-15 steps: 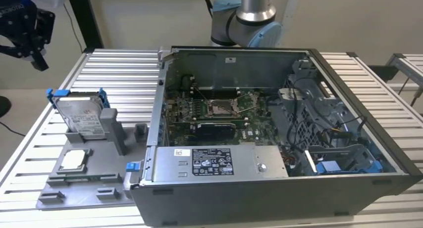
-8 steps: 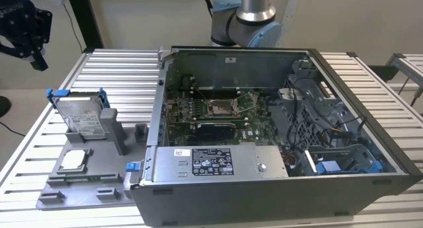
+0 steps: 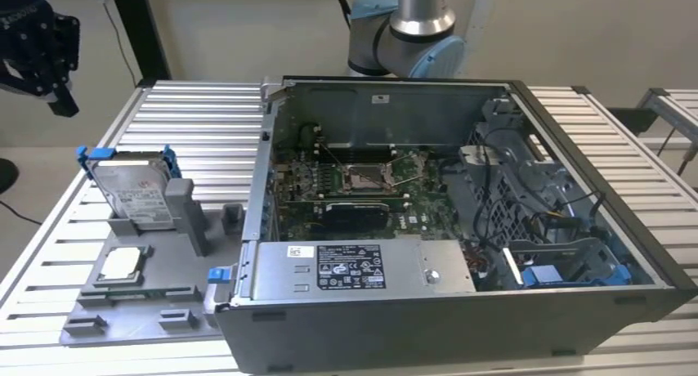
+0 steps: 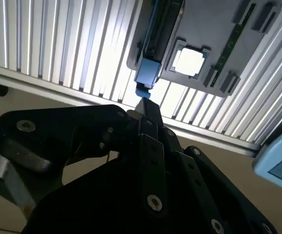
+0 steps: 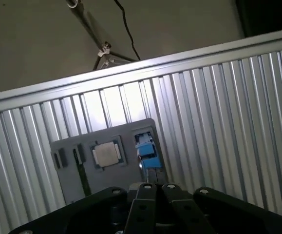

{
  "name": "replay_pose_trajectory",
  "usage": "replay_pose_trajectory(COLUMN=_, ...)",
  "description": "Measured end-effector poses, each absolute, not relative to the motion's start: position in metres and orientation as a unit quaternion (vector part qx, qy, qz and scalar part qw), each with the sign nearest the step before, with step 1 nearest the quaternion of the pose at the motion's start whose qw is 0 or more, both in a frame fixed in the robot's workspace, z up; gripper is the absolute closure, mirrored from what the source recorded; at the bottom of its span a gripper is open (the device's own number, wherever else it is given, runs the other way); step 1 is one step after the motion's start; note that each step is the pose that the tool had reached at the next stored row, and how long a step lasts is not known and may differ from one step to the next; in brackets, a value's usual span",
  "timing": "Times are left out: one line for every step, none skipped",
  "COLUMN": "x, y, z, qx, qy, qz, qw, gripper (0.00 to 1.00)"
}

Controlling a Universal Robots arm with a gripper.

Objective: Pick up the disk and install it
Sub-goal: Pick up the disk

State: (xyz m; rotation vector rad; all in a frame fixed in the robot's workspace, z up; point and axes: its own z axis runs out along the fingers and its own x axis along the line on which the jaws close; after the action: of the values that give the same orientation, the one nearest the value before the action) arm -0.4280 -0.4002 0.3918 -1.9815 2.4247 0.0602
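The disk (image 3: 137, 190) stands on edge in a grey holder (image 3: 136, 311) on the slatted table, at the exterior view's left. It is silver with a white label and a blue frame. My gripper (image 3: 60, 105) hangs high above and beyond it, near the table's far left corner, well apart from it. In both wrist views the black fingers meet at their tips with nothing between them, so the gripper (image 4: 143, 103) (image 5: 156, 186) is shut. Past those tips the disk (image 4: 148, 68) (image 5: 147, 148) appears edge-on, showing mostly its blue frame.
A small square silver chip (image 3: 120, 264) (image 4: 188, 61) (image 5: 106, 153) lies in the holder beside the disk. An open computer case (image 3: 610, 253) fills the table's middle and right, with a grey box with a black label (image 3: 355, 270) at its front. Bare slats (image 3: 180, 123) lie behind the holder.
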Motion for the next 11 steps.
replay_pose_trajectory(x=-0.4280, y=-0.4002, z=0.3918, qx=-0.639, qy=0.769, qz=0.019, qw=0.005, gripper=1.00)
replay_pose_trajectory(x=-0.4280, y=-0.4002, z=0.3917, qx=-0.647, qy=0.763, qz=0.019, qw=0.004, gripper=1.00)
replay_pose_trajectory(x=-0.4280, y=-0.4002, z=0.3917, qx=-0.653, qy=0.757, qz=0.019, qw=0.004, gripper=1.00)
replay_pose_trajectory(x=-0.4280, y=-0.4002, z=0.3917, qx=-0.660, qy=0.751, qz=0.019, qw=0.004, gripper=1.00)
replay_pose_trajectory(x=-0.4280, y=-0.4002, z=0.3917, qx=-0.667, qy=0.745, qz=0.019, qw=0.004, gripper=1.00)
replay_pose_trajectory(x=-0.4280, y=-0.4002, z=0.3917, qx=-0.673, qy=0.739, qz=0.019, qw=0.004, gripper=1.00)
replay_pose_trajectory(x=-0.4280, y=-0.4002, z=0.3917, qx=-0.679, qy=0.734, qz=0.019, qw=0.004, gripper=1.00)
replay_pose_trajectory(x=-0.4280, y=-0.4002, z=0.3917, qx=-0.685, qy=0.728, qz=0.019, qw=0.004, gripper=1.00)
replay_pose_trajectory(x=-0.4280, y=-0.4003, z=0.3917, qx=-0.692, qy=0.721, qz=0.020, qw=0.003, gripper=1.00)
replay_pose_trajectory(x=-0.4280, y=-0.4003, z=0.3917, qx=-0.699, qy=0.715, qz=0.020, qw=0.003, gripper=1.00)
replay_pose_trajectory(x=-0.4280, y=-0.4003, z=0.3917, qx=-0.705, qy=0.709, qz=0.020, qw=0.003, gripper=1.00)
